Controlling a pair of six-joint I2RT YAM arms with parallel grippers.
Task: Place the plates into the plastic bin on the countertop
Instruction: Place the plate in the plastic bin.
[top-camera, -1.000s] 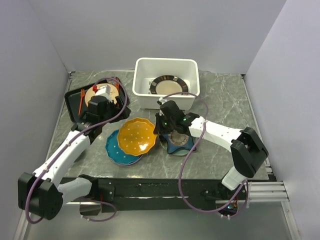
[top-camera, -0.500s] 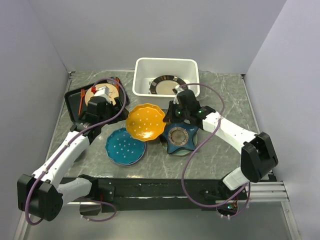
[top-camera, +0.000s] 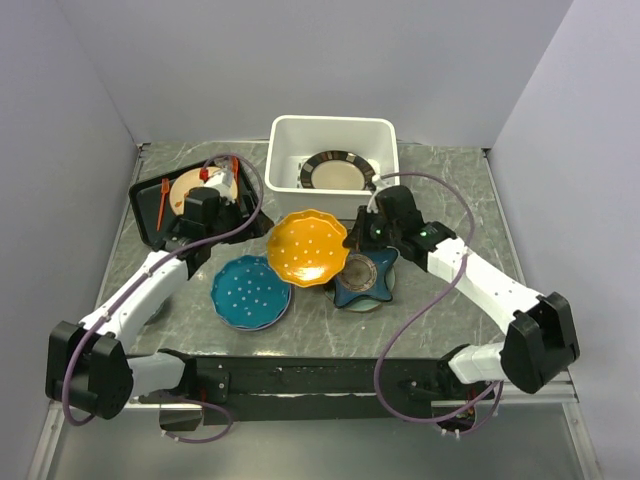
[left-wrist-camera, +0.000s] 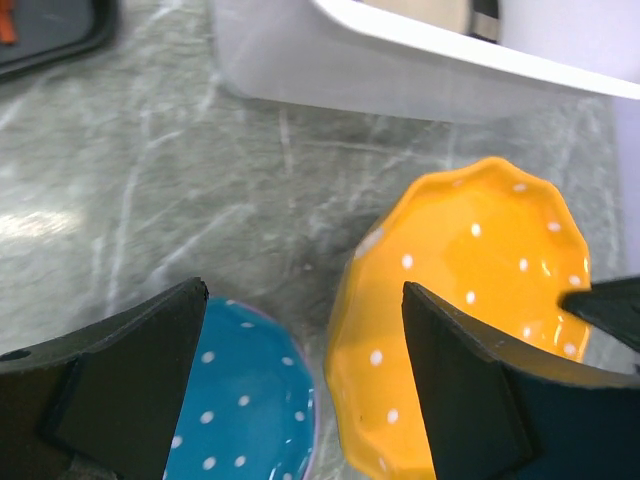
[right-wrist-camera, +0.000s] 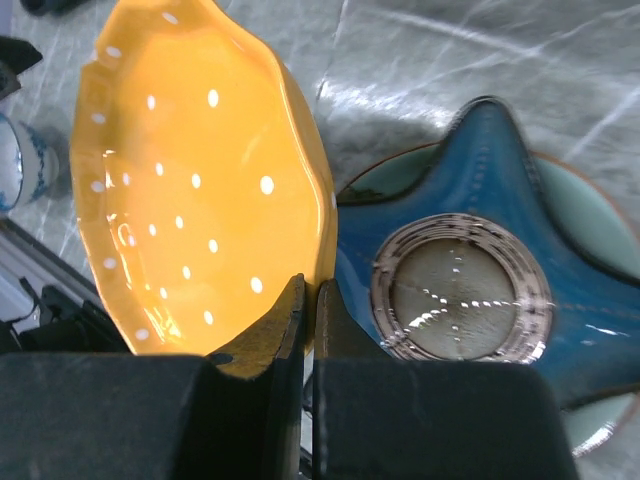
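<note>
My right gripper is shut on the rim of the orange scalloped plate and holds it tilted above the countertop, in front of the white plastic bin. A dark-rimmed beige plate lies in the bin. The navy star-shaped plate sits on a pale green plate under my right wrist. The blue dotted plate lies flat at the left. My left gripper is open and empty just left of the orange plate.
A black tray with a beige plate and orange utensils stands at the back left, behind my left arm. The bin's near wall is close ahead of my left gripper. Grey walls enclose three sides.
My right gripper has carried the orange plate up and to the right, off the blue dotted plate, toward the bin. My left arm has shifted slightly forward.
</note>
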